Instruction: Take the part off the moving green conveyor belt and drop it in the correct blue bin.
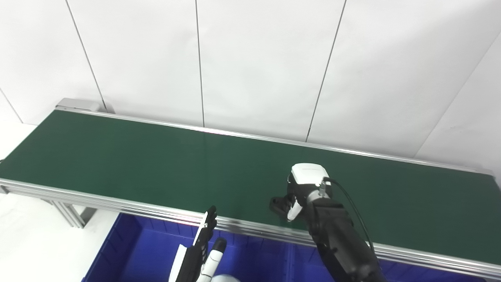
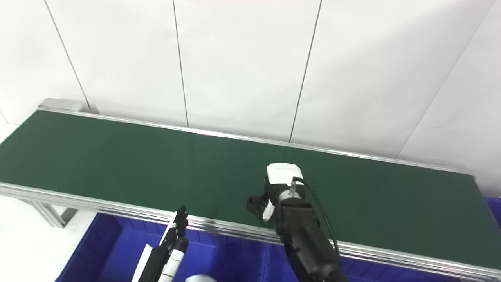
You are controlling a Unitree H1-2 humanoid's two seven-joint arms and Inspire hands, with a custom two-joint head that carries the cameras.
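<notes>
A black part is seen at the right hand (image 1: 299, 194); whether its fingers (image 1: 280, 203) are closed cannot be told. The left hand (image 1: 203, 243) is held with fingers extended, empty. A late-arriving part could be missed.

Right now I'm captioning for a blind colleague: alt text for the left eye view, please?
The right hand hangs over the green conveyor belt, a black part visible at its fingers. The left hand, fingers straight, waits over a blue bin below the belt's near rail.

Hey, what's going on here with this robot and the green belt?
A humanoid robot is working at a green conveyor belt with blue bins below its near edge. Its right robot hand is over the belt; whether it holds anything cannot be seen. The left robot hand waits open above the bins. A black part shows at the right hand.
</notes>
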